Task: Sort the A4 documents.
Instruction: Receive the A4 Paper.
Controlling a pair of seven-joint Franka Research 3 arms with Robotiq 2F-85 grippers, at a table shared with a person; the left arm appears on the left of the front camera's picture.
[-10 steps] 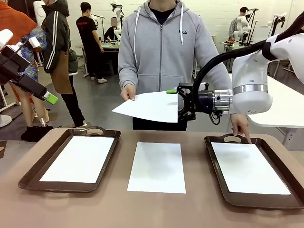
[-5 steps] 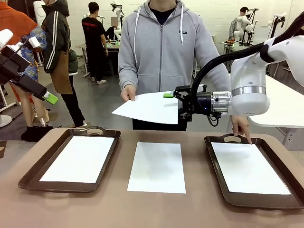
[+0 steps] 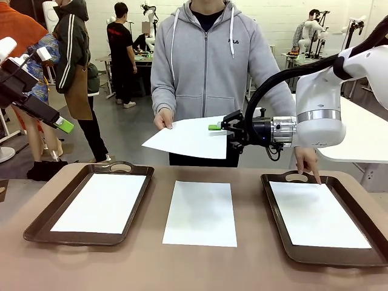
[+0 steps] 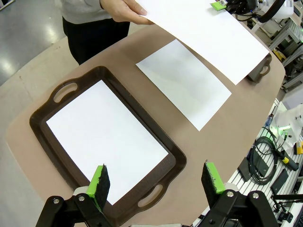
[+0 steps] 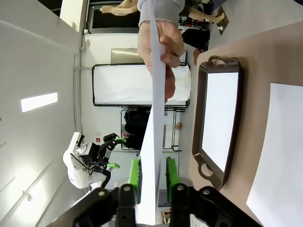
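White A4 document [image 3: 191,138] is hanging over the far edge of the tabletop [image 3: 151,260] as a person's hand [image 3: 162,118] is offering it and the right gripper [image 3: 218,127] is closing its jaws around its other end, apparently for sorting, while the left gripper [image 4: 156,182] is hovering, jaws spread, empty.

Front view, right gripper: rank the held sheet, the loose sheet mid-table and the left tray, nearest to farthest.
1. Held sheet, mid-air, between the right gripper's fingers.
2. Loose sheet, centre, lying flat below the gripper.
3. Left tray, far left.
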